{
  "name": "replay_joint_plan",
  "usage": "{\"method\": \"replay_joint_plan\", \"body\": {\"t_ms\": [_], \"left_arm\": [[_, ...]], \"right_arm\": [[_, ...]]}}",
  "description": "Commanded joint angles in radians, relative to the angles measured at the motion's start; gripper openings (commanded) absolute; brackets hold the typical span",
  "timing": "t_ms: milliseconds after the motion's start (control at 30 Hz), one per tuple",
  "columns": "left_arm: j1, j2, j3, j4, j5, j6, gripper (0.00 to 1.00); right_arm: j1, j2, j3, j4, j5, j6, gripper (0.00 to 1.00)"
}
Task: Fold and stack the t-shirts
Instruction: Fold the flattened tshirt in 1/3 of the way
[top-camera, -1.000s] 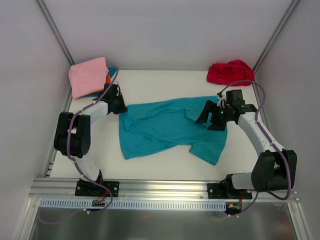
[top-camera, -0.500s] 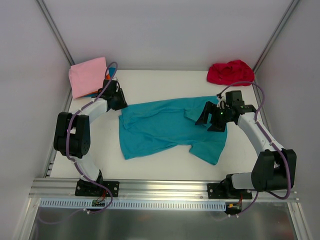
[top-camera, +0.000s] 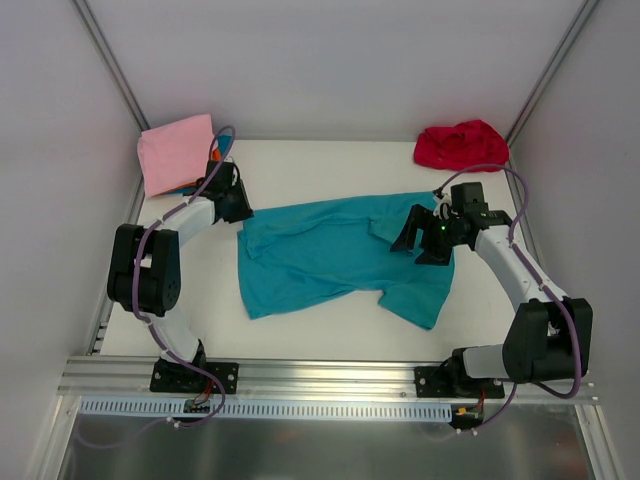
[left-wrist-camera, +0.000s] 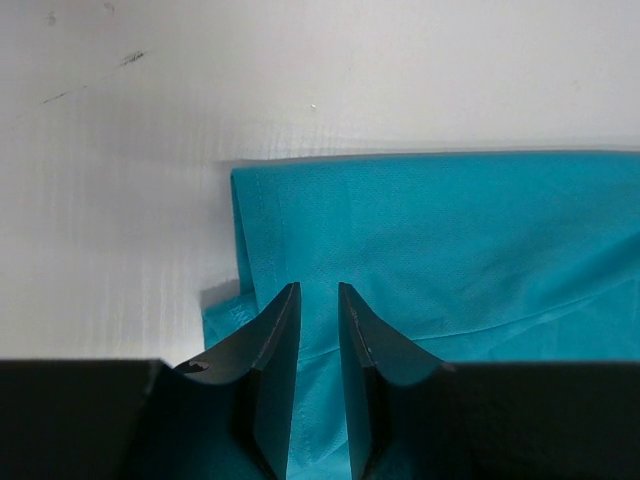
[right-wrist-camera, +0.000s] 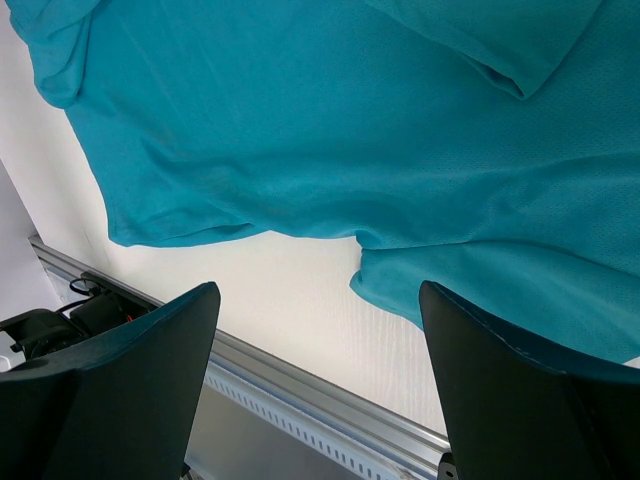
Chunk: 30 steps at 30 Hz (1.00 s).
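Teal tee (top-camera: 320, 262) flat on tbl (top-camera: 330, 165)

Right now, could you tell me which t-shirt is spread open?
The teal t-shirt, opened out centrally; the red t-shirt lies crumpled far right, and the pink t-shirt sits folded far left.

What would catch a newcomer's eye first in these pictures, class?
A teal t-shirt lies spread and rumpled across the middle of the white table. A crumpled red t-shirt sits at the far right corner, and a pink t-shirt lies at the far left corner.
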Motion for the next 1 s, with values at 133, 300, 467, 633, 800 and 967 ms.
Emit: {"method": "replay_joint_plan", "body": {"t_ms": [133,300,467,633,800,967], "left_arm": [[0.006,0.016,-0.026,-0.011,0.004,-0.02,0.23],[0.011,0.041,-0.025,-0.022,0.005,-0.028,0.27],[0.019,0.039,-0.052,-0.019,-0.019,-0.031,0.31],[0.022,0.041,-0.049,-0.026,-0.031,-0.029,0.34],[0.028,0.039,-0.045,-0.037,-0.042,-0.025,0.34],[0.029,0.045,-0.043,-0.032,-0.042,-0.025,0.34]], "right_arm": [[-0.003,-0.007,-0.01,0.006,0.016,-0.023,0.87],[-0.005,-0.009,-0.01,0.0,0.017,-0.026,0.87],[-0.005,-0.006,-0.006,0.001,0.014,-0.026,0.87],[-0.005,0.0,-0.009,0.006,0.013,-0.023,0.87],[-0.005,0.004,-0.01,0.007,0.014,-0.026,0.87],[-0.005,0.005,-0.006,0.006,0.013,-0.025,0.87]]}}
